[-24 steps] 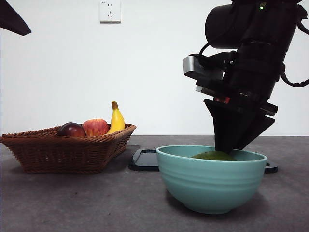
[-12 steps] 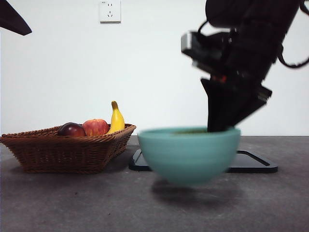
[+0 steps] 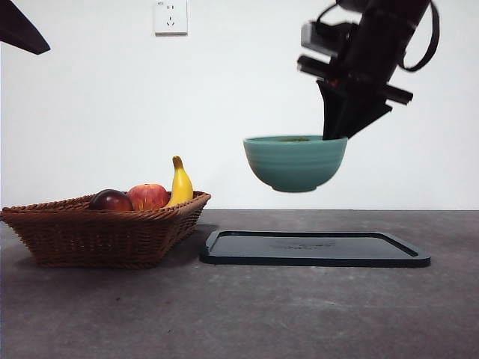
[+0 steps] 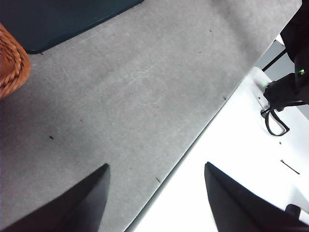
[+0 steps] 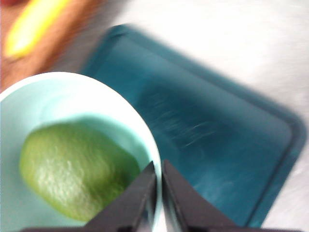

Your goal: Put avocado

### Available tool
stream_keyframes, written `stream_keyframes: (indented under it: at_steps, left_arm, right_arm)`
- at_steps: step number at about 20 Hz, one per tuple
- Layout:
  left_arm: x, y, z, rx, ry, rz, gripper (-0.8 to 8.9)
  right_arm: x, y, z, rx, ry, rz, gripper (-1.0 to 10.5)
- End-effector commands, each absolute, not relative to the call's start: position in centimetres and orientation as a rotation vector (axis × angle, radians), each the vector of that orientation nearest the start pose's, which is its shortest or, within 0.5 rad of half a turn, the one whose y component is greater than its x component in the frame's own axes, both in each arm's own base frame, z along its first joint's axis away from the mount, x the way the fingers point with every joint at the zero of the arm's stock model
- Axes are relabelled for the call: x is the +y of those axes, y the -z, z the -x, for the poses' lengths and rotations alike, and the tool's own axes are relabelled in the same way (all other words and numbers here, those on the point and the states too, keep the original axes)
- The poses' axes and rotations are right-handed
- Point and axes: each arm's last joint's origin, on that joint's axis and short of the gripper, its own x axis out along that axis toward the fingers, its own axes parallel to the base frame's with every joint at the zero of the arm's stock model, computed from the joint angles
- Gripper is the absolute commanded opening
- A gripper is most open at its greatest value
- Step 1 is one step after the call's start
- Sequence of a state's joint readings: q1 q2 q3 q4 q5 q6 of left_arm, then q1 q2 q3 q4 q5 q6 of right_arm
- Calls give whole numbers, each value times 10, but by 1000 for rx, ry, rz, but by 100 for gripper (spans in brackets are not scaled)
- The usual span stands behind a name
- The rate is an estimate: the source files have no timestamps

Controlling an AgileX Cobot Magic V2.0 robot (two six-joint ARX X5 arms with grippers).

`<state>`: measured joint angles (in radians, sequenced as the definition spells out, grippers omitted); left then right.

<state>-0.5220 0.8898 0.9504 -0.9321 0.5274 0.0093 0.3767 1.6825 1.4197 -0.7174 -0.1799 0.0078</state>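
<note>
The avocado (image 5: pixel 77 169) lies inside a teal bowl (image 3: pixel 295 162) that the right claw (image 5: pixel 158 186), pinched on its rim, has just lifted off the bench (image 3: pixel 239 314) to hang above the dark tray (image 3: pixel 314 248), likely for placing there; the left claw (image 4: pixel 154 198) waits open.

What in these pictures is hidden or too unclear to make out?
- Avocado: in the front view the bowl wall hides nearly all of it.
- Right wrist view: blurred, so the banana and the tray are soft.
- Basket: cut off by the left wrist picture's edge.
- Left gripper: only jaw tips show.
- Right gripper: pinches the bowl's rim.
</note>
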Motion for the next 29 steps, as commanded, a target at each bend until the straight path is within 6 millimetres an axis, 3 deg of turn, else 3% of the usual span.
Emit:
stream_keyframes:
  at_steps: [1, 9, 14, 18, 21, 23, 25, 29]
  left_arm:
    - [-91, -315, -127, 893, 998, -9, 311]
    - [-91, -315, -127, 895, 998, -9, 311]
    - [-91, -315, -127, 893, 999, -11, 311]
    - [-91, -315, -127, 893, 999, -11, 311]
    - [-91, -315, -127, 893, 999, -11, 311]
    - [-91, -315, -127, 893, 999, -11, 311]
    - [-91, -315, -127, 893, 999, -11, 311]
    - [-91, -315, -127, 893, 999, -11, 311]
  right_arm:
    - [136, -269, -350, 1004, -488, 79, 12]
    - [127, -213, -387, 1076, -436, 59, 12]
    - [127, -207, -389, 1091, -431, 56, 14]
    - [127, -209, -388, 1095, -422, 42, 144]
    - [124, -227, -383, 1057, -403, 53, 144]
    - [120, -253, -371, 1012, -400, 54, 145]
    - [115, -283, -352, 975, -409, 49, 146]
    - [105, -348, -293, 884, -443, 52, 146]
